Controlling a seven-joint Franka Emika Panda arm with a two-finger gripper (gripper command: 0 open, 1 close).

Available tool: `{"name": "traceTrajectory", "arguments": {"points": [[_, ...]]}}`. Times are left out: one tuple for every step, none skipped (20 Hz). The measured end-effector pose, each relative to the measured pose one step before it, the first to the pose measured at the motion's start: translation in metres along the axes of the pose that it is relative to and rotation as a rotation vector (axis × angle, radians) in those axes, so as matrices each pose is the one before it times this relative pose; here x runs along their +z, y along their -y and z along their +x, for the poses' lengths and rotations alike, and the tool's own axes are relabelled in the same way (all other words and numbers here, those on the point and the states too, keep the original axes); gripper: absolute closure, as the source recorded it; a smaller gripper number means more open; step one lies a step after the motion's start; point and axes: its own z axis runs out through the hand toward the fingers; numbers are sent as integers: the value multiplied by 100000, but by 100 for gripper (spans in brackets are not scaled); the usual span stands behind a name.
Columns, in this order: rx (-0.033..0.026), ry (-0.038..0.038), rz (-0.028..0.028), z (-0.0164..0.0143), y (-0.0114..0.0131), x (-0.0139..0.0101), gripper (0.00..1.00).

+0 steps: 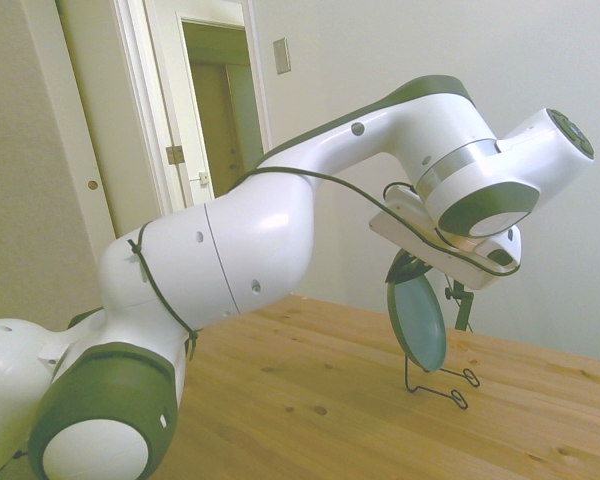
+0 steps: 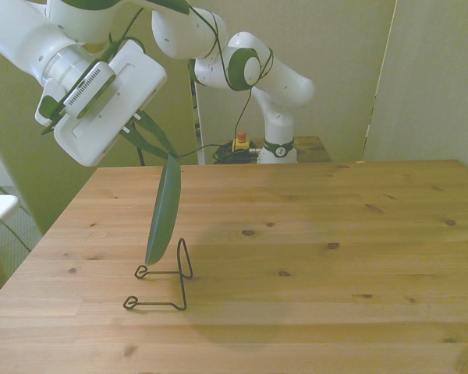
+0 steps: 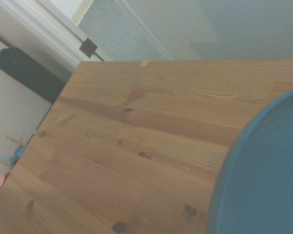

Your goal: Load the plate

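The teal-green plate (image 1: 418,323) hangs nearly upright and shows edge-on in the front view (image 2: 163,210). My gripper (image 1: 408,268) (image 2: 157,144) is shut on its top rim, with the white hand tilted above it. The plate's lower edge sits just over the base of the thin black wire stand (image 1: 442,386) (image 2: 165,285); whether the two touch I cannot tell. The stand's upright loop rises beside the plate, on the front view's right. In the wrist view the plate (image 3: 266,170) fills one corner as a blurred teal curve over the wooden table (image 3: 127,146).
The wooden table (image 2: 335,257) stretches wide toward the front view's right. A door frame and an open doorway (image 1: 215,100) lie behind the arm in the side view. A red button box (image 2: 240,141) with cables sits by the robot's base.
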Motion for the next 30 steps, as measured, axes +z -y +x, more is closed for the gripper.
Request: {"name": "traceTrajectory", "arguments": {"points": [[-222,49,310,122,-141,146,100],[-160,138,313,141,-182,196,100],[-69,245,293,135,-239,205,100],[-119,381,328,94,-184,193,100],[-174,468,366,67,-133,183,100],[-115,409,269,43,-130,136,100],[-26,103,255,55,-64,91,100],[82,325,302,39,-51,131,100],[122,201,238,26,-70,75,100],[155,49,67,16,-16,34,100],[252,92,97,28,-45,57,100],[230,84,46,32,-86,53,100],[258,114,64,42,-105,72,100],[344,150,100,54,-124,95,100],[350,150,109,59,-133,100,100],[451,111,81,55,-128,86,100],[268,72,73,58,-127,81,100],[146,21,53,50,-96,62,100],[146,-39,10,56,-88,59,100],[167,-85,12,64,-107,57,100],[126,-138,34,64,-98,44,100],[103,-227,1,65,-84,25,100],[38,-601,-39,75,-34,-36,100],[5,-422,-103,40,1,-48,100],[43,-132,-158,9,-13,-20,100],[46,-79,-121,7,-17,-9,100],[43,-105,-79,15,-18,-5,100],[74,-144,-99,21,-40,-9,100],[102,-214,-136,28,-54,-19,100],[124,-358,-104,53,-73,-18,100]]}}
